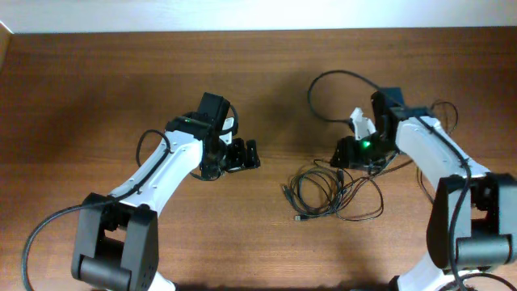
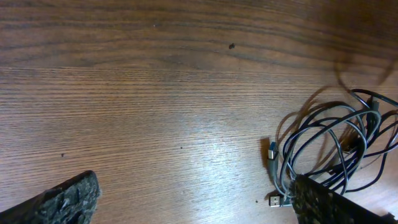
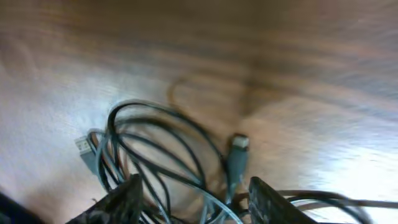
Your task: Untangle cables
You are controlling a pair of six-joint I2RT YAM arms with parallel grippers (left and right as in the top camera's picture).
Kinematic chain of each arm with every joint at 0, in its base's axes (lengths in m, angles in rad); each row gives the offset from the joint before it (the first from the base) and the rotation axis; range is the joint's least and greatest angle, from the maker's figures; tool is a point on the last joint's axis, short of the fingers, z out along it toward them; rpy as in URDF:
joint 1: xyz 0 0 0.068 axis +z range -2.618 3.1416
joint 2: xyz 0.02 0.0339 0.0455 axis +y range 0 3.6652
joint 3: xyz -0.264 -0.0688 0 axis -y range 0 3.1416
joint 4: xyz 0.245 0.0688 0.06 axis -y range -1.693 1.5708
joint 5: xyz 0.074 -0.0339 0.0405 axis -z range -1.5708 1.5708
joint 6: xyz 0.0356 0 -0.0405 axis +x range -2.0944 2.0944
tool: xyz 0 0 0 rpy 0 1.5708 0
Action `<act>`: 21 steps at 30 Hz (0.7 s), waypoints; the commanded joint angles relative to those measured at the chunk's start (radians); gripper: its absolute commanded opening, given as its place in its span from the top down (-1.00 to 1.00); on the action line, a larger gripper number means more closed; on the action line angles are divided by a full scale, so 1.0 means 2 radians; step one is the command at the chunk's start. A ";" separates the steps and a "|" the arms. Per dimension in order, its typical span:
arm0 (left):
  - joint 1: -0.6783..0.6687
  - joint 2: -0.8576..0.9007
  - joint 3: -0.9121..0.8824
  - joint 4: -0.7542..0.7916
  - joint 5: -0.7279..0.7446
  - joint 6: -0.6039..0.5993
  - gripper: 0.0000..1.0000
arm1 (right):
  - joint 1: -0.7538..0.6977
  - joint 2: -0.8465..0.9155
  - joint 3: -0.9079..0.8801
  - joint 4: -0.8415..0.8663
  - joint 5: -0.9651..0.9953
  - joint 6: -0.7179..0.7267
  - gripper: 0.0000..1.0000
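Note:
The cables lie as a loose tangle of thin black loops on the wooden table, right of centre. My right gripper hangs low over the tangle's upper right edge. In the right wrist view its fingers are open, with several cable loops and a grey plug between and ahead of them. My left gripper is open and empty, left of the tangle and apart from it. In the left wrist view its fingers are spread wide over bare wood, with the cables and a silver-tipped plug by the right finger.
A thicker black arm cable arcs over the table behind my right arm. The wooden table runs to a pale wall edge at the back. Both arm bases stand at the front corners.

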 commanded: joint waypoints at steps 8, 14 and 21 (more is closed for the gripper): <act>0.000 -0.004 -0.002 -0.001 0.000 -0.002 -0.98 | 0.023 -0.008 0.064 -0.037 -0.022 0.001 0.92; 0.000 -0.004 -0.002 -0.001 0.000 -0.002 -0.98 | 0.023 -0.074 0.280 -0.188 0.087 0.001 0.92; 0.000 -0.004 -0.002 -0.001 0.000 -0.002 -0.98 | -0.019 -0.073 0.297 -0.222 0.103 0.115 0.92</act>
